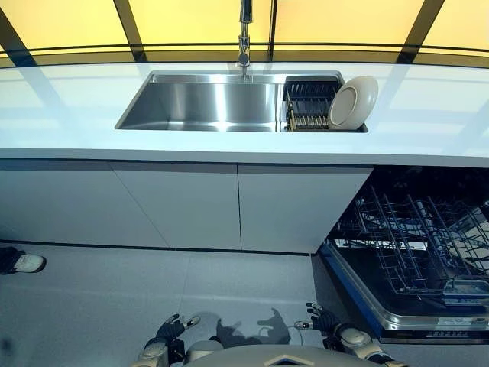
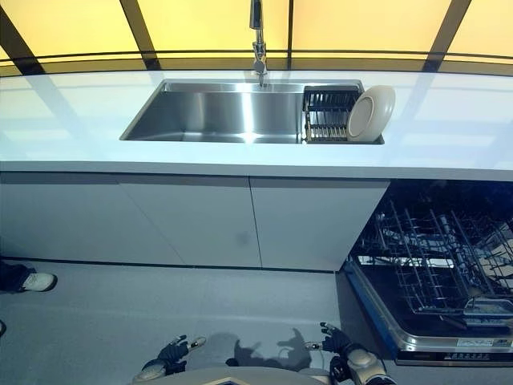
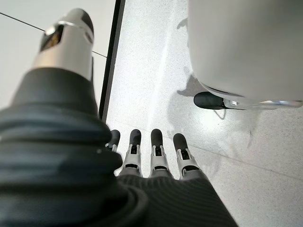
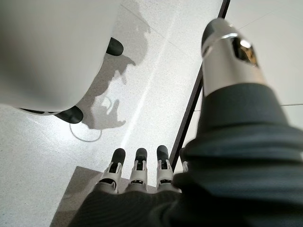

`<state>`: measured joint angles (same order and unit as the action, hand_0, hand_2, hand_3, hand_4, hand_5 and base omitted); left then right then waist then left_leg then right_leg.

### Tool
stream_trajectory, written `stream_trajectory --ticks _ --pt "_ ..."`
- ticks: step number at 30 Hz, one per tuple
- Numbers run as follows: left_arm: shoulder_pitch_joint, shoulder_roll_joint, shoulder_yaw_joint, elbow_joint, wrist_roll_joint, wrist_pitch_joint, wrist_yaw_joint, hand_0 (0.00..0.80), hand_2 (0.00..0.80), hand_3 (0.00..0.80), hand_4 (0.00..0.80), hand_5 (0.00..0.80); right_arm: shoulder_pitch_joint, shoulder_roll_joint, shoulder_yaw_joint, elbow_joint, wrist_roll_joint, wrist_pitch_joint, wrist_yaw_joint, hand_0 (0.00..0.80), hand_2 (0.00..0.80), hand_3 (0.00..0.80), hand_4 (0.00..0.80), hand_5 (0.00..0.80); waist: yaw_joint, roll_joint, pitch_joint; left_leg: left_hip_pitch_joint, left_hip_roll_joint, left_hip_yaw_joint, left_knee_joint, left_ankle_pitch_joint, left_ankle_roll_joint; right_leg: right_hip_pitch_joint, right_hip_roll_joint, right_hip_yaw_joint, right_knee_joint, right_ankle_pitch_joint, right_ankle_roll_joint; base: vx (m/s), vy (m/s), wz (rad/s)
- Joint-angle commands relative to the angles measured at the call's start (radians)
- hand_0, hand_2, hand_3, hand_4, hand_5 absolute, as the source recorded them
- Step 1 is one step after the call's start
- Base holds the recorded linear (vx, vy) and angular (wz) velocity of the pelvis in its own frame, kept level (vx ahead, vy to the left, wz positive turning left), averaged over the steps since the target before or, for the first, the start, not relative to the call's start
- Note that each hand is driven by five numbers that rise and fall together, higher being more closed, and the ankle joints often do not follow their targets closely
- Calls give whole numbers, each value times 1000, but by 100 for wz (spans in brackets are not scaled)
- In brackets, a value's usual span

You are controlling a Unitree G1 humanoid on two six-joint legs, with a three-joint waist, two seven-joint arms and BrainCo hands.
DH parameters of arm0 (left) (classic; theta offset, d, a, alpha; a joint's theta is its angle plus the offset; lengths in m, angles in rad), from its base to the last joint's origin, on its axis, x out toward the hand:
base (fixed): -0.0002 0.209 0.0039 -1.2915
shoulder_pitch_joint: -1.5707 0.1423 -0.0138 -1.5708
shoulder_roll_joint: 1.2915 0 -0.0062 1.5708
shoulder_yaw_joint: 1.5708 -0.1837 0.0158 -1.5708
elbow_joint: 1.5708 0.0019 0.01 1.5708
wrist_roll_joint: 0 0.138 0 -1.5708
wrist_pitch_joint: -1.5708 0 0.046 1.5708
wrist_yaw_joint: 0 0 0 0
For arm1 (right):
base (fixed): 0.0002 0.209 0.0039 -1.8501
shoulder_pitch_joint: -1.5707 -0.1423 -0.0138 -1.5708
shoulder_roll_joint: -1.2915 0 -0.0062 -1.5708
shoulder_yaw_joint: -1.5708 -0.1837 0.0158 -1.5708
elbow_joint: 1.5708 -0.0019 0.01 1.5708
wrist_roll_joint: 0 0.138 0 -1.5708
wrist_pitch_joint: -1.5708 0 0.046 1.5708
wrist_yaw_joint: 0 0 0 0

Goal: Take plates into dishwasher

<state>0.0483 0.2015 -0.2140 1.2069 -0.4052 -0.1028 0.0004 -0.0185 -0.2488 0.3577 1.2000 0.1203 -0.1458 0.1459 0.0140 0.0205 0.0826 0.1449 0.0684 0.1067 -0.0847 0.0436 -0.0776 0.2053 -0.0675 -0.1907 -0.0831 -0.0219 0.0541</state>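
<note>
Below the white countertop (image 1: 428, 115), both hands hang empty with relaxed fingers, left hand (image 1: 170, 330) and right hand (image 1: 321, 317) over bare floor (image 1: 99, 306). One plate (image 1: 353, 102) leans in the sink's dish rack (image 1: 309, 103); the dishwasher's lower rack (image 1: 424, 245) stands pulled out at right.

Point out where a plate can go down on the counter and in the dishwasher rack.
Free: the white counter left of the sink, and the stretch right of the plate. The sink basin left of the drying rack is bare. Crowded: the dishwasher rack, dense with wire tines; its front right corner holds a small tray. Both hands, left and right, hang open, empty.
</note>
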Motion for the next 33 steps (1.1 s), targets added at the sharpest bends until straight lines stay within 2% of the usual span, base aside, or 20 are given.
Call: stream_trajectory --ticks 1,26,33 --pt "-88 -18 -19 60 27 -27 3 0 0 0 0 0 -80 27 6 34 -11 -18 7 0 0 0 0 0 10 -40 18 28 -89 42 27 -91 94 -71 -17 45 15 67 25 0 0 0" --pt "-94 -9 -21 50 23 -22 -19 0 0 0 0 0 -83 23 7 13 16 -53 -8 0 0 0 0 0 -7 -51 26 26 -86 70 55 -110 98 -88 -15 77 31 69 27 0 -1 -2" --pt "-97 -12 -15 53 19 -17 -15 0 0 0 0 0 -84 24 14 0 39 -88 40 0 0 0 0 0 -11 -53 31 29 -84 73 55 -112 100 -90 -13 86 31 74 26 -10 1 -2"
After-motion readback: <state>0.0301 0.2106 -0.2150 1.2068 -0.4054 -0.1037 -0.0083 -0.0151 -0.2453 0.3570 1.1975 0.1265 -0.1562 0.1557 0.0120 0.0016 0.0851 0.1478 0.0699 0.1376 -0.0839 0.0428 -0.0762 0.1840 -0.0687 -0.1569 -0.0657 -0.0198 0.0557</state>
